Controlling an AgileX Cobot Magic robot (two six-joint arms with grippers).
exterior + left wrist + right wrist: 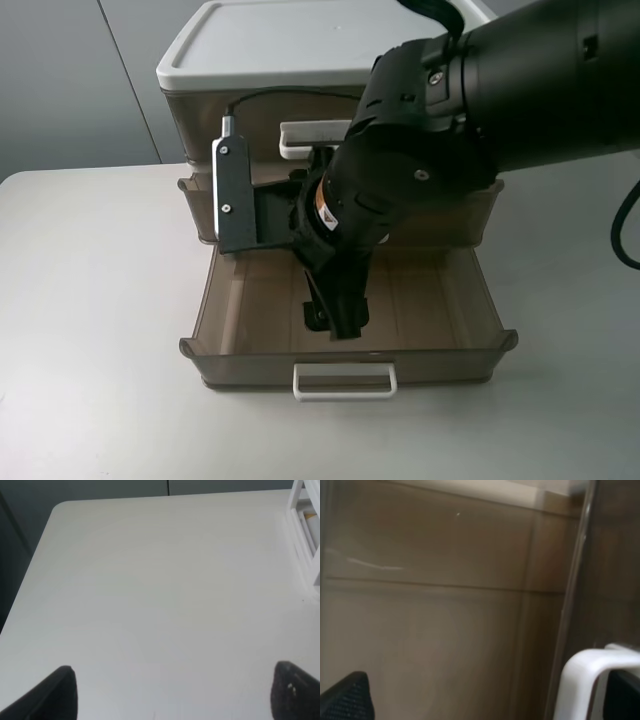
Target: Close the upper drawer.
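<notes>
A drawer unit (300,50) with a white lid and brown see-through drawers stands at the back of the white table. One drawer (345,360) is pulled far out, its white handle (345,381) at the front. Another white handle (312,140) shows on the top drawer front. My right gripper (335,320) reaches down into the pulled-out drawer. In the right wrist view it (487,700) is open, facing a brown drawer wall (445,605), with a white handle (590,680) by one finger. My left gripper (172,695) is open and empty over the bare table.
The right arm's black bulk (480,110) hides much of the drawer fronts. The white table (90,330) spreads around the unit. A white framed object (306,525) shows at the table's edge in the left wrist view.
</notes>
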